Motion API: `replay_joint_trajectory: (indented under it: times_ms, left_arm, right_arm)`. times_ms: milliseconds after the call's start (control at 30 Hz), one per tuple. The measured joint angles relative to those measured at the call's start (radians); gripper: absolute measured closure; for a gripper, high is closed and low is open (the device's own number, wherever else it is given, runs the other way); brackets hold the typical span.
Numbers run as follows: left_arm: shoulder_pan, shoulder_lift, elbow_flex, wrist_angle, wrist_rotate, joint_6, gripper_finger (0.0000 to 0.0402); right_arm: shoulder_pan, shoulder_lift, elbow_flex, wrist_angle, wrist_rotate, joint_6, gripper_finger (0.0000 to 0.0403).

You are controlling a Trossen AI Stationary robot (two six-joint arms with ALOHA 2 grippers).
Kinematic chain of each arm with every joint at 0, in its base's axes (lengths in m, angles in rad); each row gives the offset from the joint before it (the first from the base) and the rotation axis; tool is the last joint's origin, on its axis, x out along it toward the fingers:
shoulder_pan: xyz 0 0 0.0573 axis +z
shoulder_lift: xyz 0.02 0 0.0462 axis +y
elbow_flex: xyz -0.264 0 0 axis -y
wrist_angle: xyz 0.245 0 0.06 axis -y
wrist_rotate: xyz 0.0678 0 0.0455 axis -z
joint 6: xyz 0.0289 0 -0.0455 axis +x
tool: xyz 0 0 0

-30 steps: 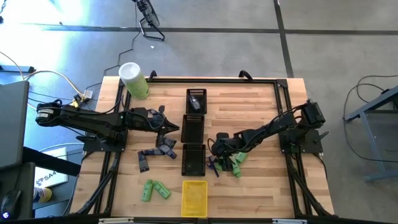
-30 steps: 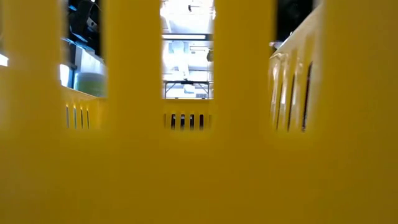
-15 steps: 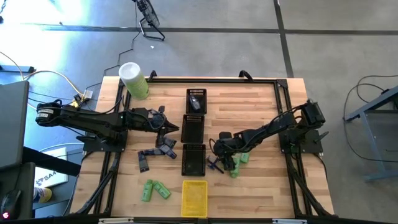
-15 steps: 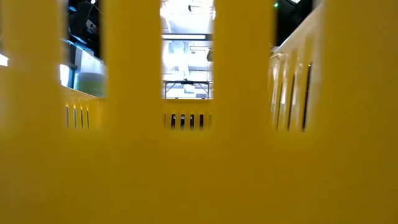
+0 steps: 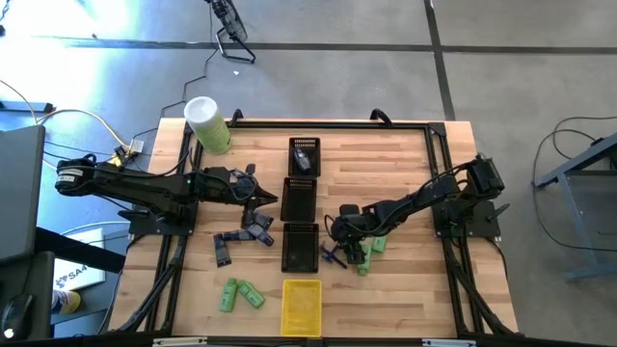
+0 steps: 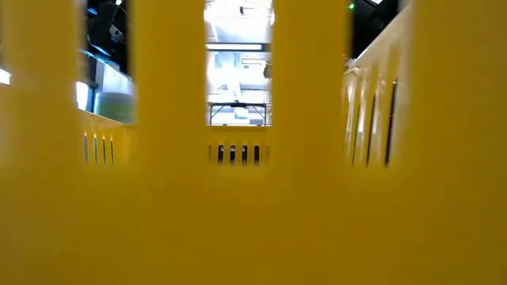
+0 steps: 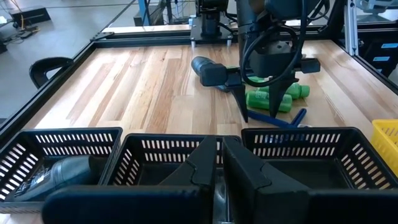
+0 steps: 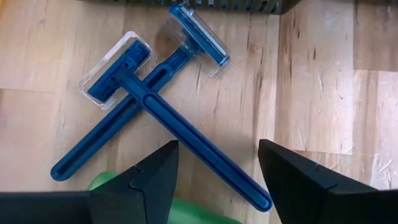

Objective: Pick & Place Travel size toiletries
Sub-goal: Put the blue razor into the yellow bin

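The right pincer [image 5: 337, 249] hangs low over the wooden worktop [image 5: 386, 173], just beside the black tray [image 5: 301, 247] nearest the yellow tray [image 5: 301, 306], with its two dark fingers [image 8: 152, 177] standing apart and empty. Between and just beyond those fingers lie two blue disposable razors [image 8: 155, 102], crossed over each other on the wood, each head under a clear cap and pointing toward the black tray's edge. A bright green bottle [image 8: 186, 208] lies under the pincer, close to the razor handles; from the left wrist view two green bottles [image 7: 277, 96] show side by side beside the razors [image 7: 280, 119], with the right pincer's tips pointing down just in front of them. The left pincer [image 5: 273, 200] rests near the middle black tray [image 5: 300, 198], its fingers [image 7: 211, 165] pressed together on nothing, above the row of three black trays. The farthest black tray [image 5: 305, 154] holds a dark grey object. On the left arm's side of the worktop lie several purple-grey tubes [image 5: 246, 234], and nearer the front edge a pair of green bottles [image 5: 239, 294] lies just beside the yellow tray. A big pale-green cylinder with a white top [image 5: 206, 123] stands at the far corner. The low view is filled by the yellow tray's slotted wall [image 6: 238, 198].
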Motion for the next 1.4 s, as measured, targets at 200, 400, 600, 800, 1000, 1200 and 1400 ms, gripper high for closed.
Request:
replay_joint_trajectory:
  times_ms: [200,400,600,800,1000,1200,1400]
  left_arm:
    - [0.000,0.000,0.000,0.000,0.000,0.000,0.0378]
    - [0.000,0.000,0.000,0.000,-0.005,0.000,0.0378]
    - [0.000,0.000,0.000,-0.003,-0.005,0.000,0.0378]
    - [0.000,0.000,0.000,-0.012,-0.003,-0.001,0.0378]
    - [0.000,0.000,0.000,-0.032,-0.002,-0.003,0.0378]
    - [0.000,0.000,0.000,-0.030,-0.002,-0.003,0.0378]
    - [0.000,0.000,0.000,-0.031,0.002,-0.004,0.0378]
  right_arm:
    - [0.000,0.000,0.000,-0.012,-0.025,-0.001,0.0241]
    - [-0.001,-0.001,0.000,-0.026,-0.029,-0.001,0.0299]
    - [-0.001,-0.001,0.001,-0.037,-0.048,-0.001,0.0343]
    - [-0.001,-0.003,0.002,-0.060,-0.074,-0.001,0.0371]
    - [0.001,-0.033,0.000,-0.090,-0.082,-0.001,0.0371]
    - [0.000,-0.093,0.000,-0.133,-0.024,0.007,0.0373]
    - [0.000,-0.161,0.000,-0.166,0.030,0.006,0.0373]
